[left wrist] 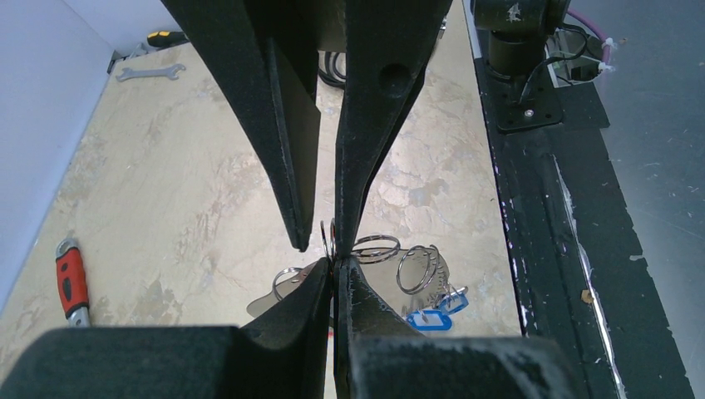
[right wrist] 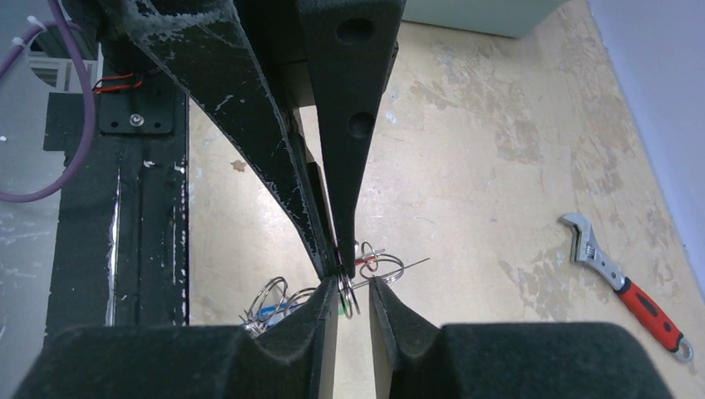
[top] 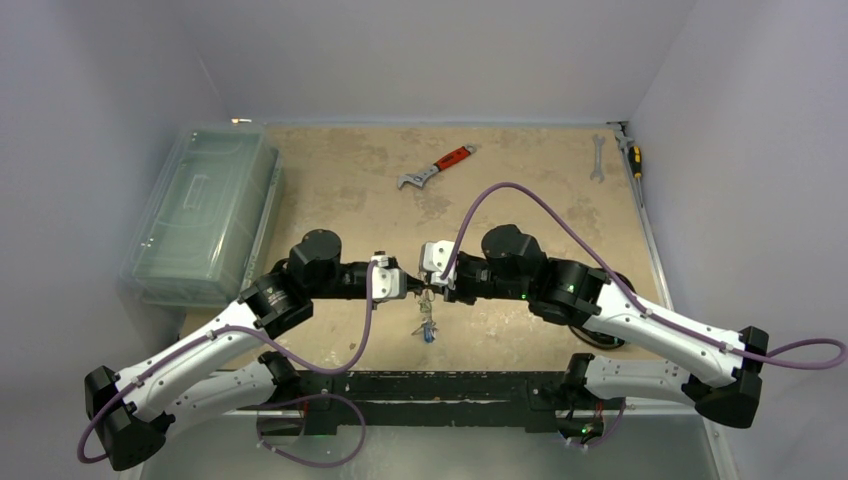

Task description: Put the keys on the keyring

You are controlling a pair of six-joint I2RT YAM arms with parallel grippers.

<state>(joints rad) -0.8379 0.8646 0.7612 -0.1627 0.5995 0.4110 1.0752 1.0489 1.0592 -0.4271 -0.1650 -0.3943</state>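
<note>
Furthest left, a clear plastic bin (top: 200, 215) sits at the edge of the mottled beige table (top: 520, 215), well apart from the work. The left arm reaches in from the lower left towards the middle, and the left gripper (left wrist: 335, 266) has its fingers pressed almost together on the thin edge of the keyring (left wrist: 328, 238), which shows edge-on just past its tips. Both grippers meet nose to nose over the near middle of the table. Directly below that meeting point hang the keys (top: 427, 327), a loose bunch of small silver split rings and blades with blue tags (left wrist: 434, 314) among them. Whether the bunch touches the tabletop cannot be told. Beyond them, towards the far side, a red-handled adjustable wrench (top: 437, 167) lies flat and alone. The right gripper (right wrist: 353, 284) faces the left one with its fingers a narrow gap apart. The keyring stands inside that gap, close to one finger, and no firm pinch shows in its own wrist view. A flat metal plate, seen edge-on, sticks out sideways from the rings just beyond its tips. Far right, near the wall, a plain silver spanner (top: 597, 158) lies just beside a screwdriver (top: 633, 158) with a yellow and black handle.
</note>
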